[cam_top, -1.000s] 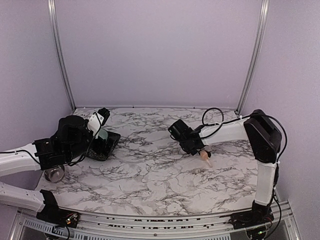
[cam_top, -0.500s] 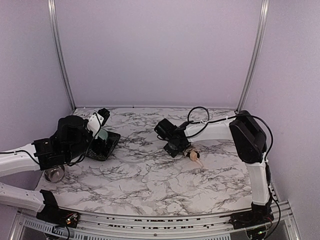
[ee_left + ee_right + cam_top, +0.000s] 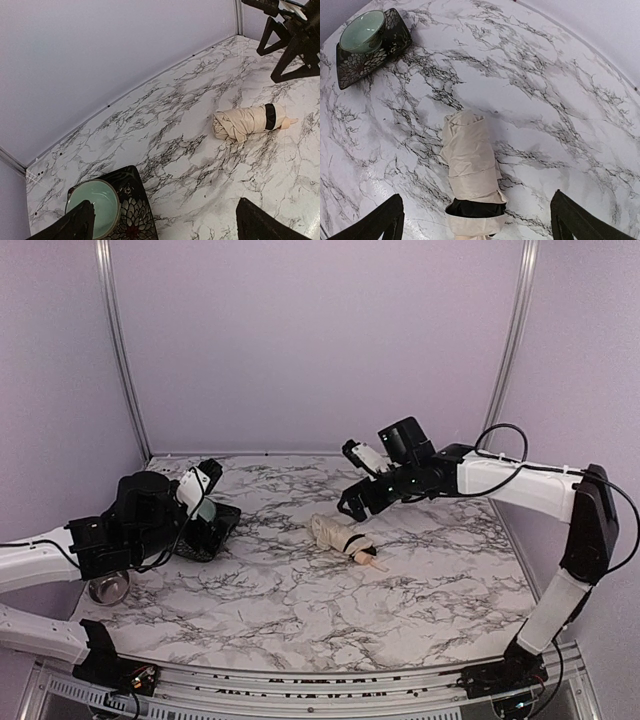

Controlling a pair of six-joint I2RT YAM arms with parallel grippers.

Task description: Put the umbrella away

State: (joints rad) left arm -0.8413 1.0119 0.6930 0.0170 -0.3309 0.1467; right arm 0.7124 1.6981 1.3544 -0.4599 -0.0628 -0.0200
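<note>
Lying on the table (image 3: 300, 610), the umbrella (image 3: 335, 535) (strapped shut).

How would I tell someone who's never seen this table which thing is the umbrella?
On the marble table, look near the middle, right of the dark tray. The umbrella lies there alone: a rolled cream bundle with a black strap.

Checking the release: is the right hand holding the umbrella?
No, the right hand hovers open above the table, apart from the umbrella, which lies rolled and strapped on the marble.
</note>
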